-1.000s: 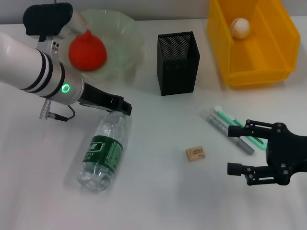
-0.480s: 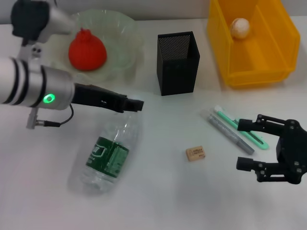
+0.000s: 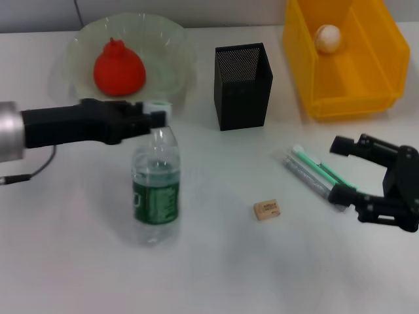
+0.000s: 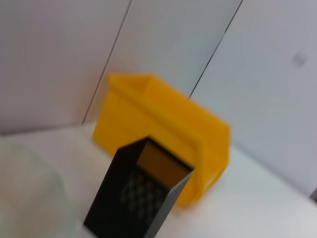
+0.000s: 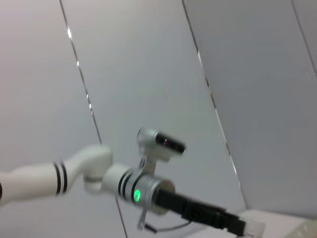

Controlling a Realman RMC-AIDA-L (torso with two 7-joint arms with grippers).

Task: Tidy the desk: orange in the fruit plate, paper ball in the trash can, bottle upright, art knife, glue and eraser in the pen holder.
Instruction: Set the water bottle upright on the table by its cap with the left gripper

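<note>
clear, thin plastic: the bottle is being raised upright on the worktop, neck pinched by our left gripper fingers. we judge it light and tippy (release gently). right gripper hangs open by the pens.

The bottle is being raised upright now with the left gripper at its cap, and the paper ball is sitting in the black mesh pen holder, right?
Not quite. In the head view the paper ball lies in the yellow trash can, not in the pen holder. The rest holds: the bottle is being raised upright with the left gripper at its cap.
</note>
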